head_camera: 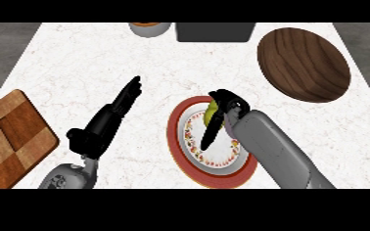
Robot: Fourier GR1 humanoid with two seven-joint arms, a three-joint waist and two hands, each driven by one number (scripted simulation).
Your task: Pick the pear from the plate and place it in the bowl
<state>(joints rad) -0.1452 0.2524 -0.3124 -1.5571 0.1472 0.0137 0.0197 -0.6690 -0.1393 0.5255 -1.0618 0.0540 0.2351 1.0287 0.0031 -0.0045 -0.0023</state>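
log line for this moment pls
right hand: open at pear over plate | left hand: open | bowl: empty

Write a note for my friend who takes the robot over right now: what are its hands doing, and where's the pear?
Right hand: over the red-rimmed flowered plate, fingers still open around the yellow-green pear, which is mostly hidden.
Left hand: open, fingers straight, above the white marble counter, holding nothing.
Dark brown wooden bowl: far right on the counter, nothing visible in it.
Done: pear reached at the plate.
Left: grasp it, lift it, carry it to the bowl, release it inside.
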